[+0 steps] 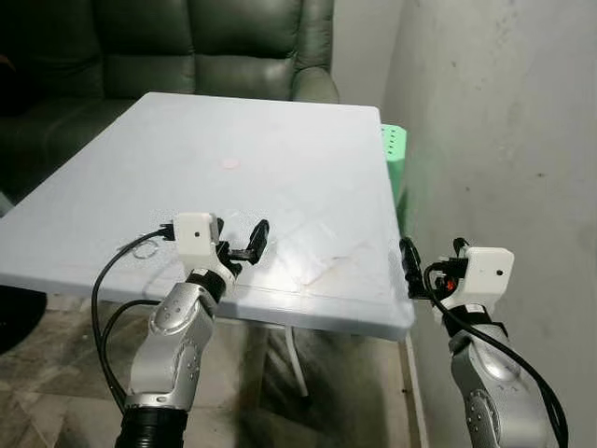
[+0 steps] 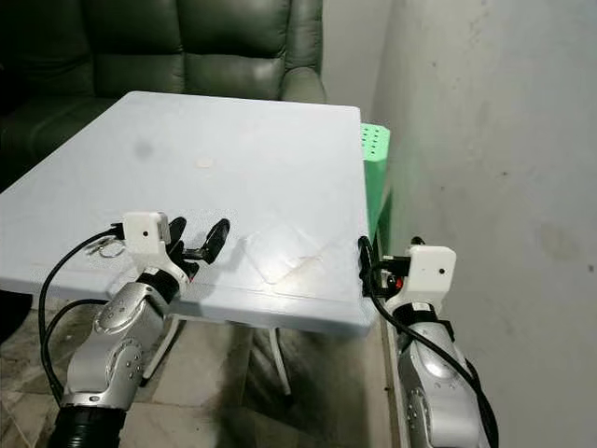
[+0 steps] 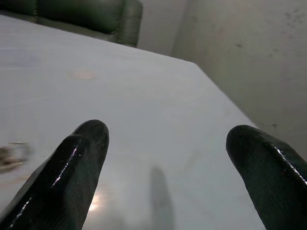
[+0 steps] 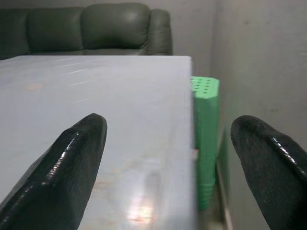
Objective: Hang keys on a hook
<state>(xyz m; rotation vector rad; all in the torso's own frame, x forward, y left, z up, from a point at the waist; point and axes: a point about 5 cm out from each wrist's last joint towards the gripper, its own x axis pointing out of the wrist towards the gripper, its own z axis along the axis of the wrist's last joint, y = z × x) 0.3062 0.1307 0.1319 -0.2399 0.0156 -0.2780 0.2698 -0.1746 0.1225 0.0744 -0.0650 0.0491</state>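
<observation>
A small bunch of keys on a metal ring lies on the white table near its front left edge. In the left wrist view the keys are a blurred shape beside one finger. My left gripper hovers over the table's front edge, just right of the keys, open and holding nothing. Off the table's front right corner, my right gripper is open and holds nothing. In each wrist view the two black fingers stand wide apart.
A dark green sofa stands behind the table. A green plastic stool sits between the table's right edge and the grey wall, which runs close along the right. Tiled floor lies below the front edge.
</observation>
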